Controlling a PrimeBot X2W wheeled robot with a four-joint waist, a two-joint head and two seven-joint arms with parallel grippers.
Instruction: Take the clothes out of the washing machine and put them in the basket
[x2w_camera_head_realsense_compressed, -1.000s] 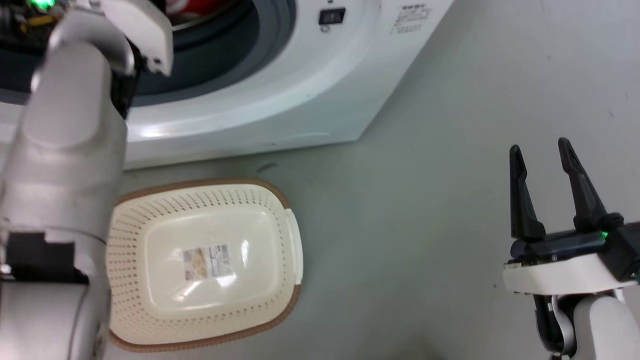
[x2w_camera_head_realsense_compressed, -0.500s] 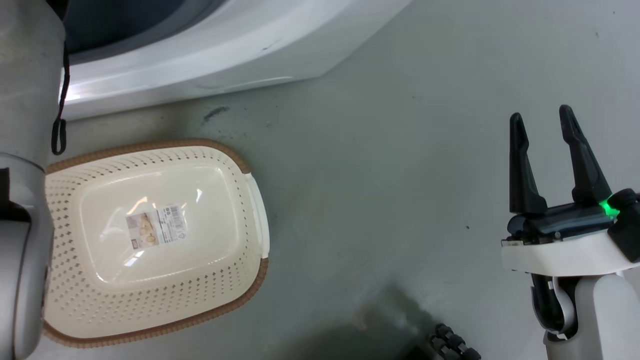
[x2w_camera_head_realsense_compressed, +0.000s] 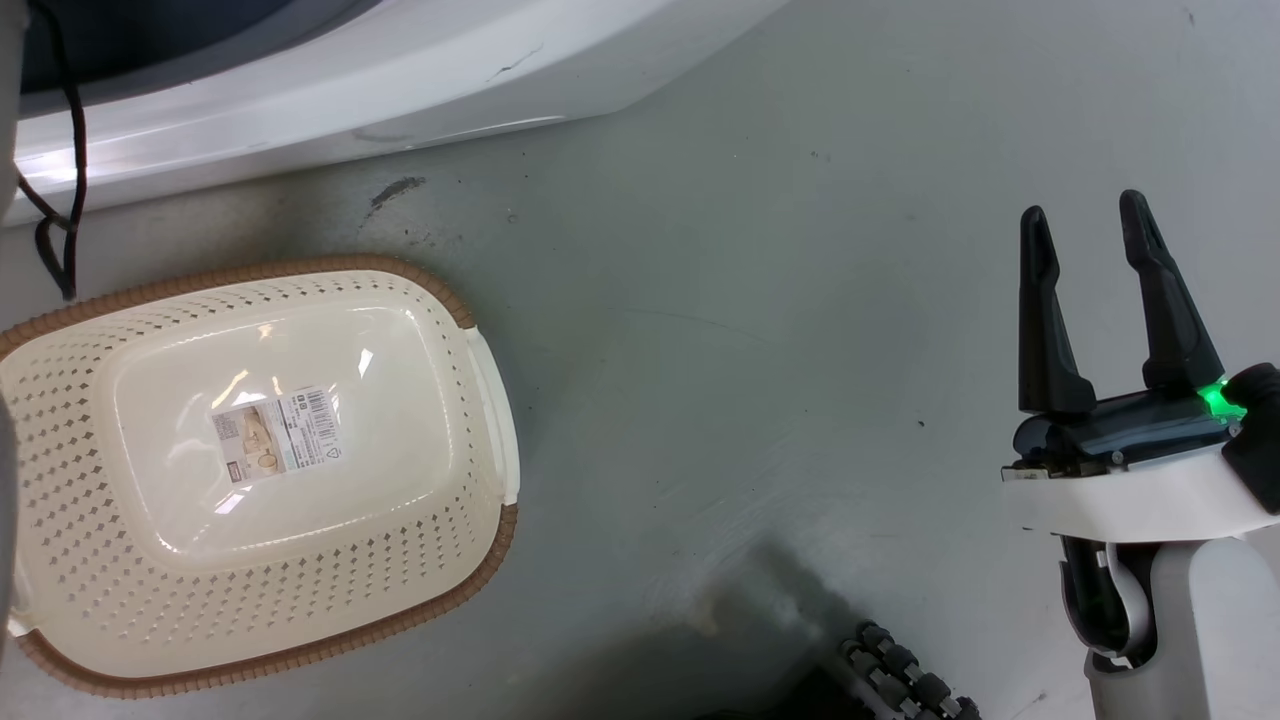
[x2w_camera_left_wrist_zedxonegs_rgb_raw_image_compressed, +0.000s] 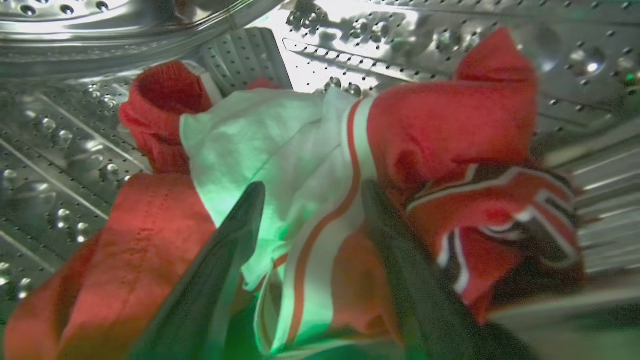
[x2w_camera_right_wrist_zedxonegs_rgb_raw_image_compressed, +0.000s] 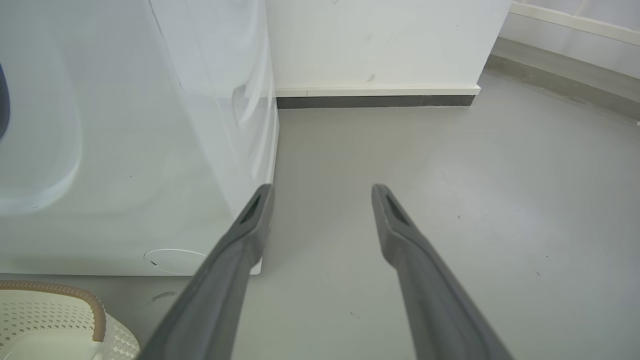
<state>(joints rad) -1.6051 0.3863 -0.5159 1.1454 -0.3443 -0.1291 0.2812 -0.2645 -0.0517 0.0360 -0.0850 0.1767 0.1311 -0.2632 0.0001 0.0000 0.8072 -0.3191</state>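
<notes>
Head cam has dipped off washing machine (x2w_camera_head_realsense_compressed: 300, 90) toward empty basket (x2w_camera_head_realsense_compressed: 350, 266); inside, left tool (x2w_camera_left_wrist_zedxonegs_rgb_raw_image_compressed: 312, 187), spread open, straddles clothes (x2w_camera_left_wrist_zedxonegs_rgb_raw_image_compressed: 440, 125) — pick-up step, nxt needs firm close on fabric; right tool (x2w_camera_head_realsense_compressed: 1083, 205) open, idle.

Quick colour rundown: the clothes (x2w_camera_left_wrist_zedxonegs_rgb_raw_image_compressed: 450, 125) are seen as bright red, with a big white panel crossed by a thin red stripe. Black-and-white edged print is spotted on the right-hand bundle, and a green glow is cast over the white fabric. The drum (x2w_camera_left_wrist_zedxonegs_rgb_raw_image_compressed: 60, 150) is shiny silver, dotted all over with tiny holes. Dark grey fingers are shown on the left gripper (x2w_camera_left_wrist_zedxonegs_rgb_raw_image_compressed: 312, 186). The basket (x2w_camera_head_realsense_compressed: 440, 560) is cream, patterned with rows of small holes and rimmed in woven-look brown, with a pale barcode label (x2w_camera_head_realsense_compressed: 277, 435) inside. The washing machine (x2w_camera_head_realsense_compressed: 350, 90) is glossy white and the floor (x2w_camera_head_realsense_compressed: 760, 300) greenish grey. The right gripper (x2w_camera_head_realsense_compressed: 1083, 207) is black-fingered, lit by a green light (x2w_camera_head_realsense_compressed: 1215, 395).
</notes>
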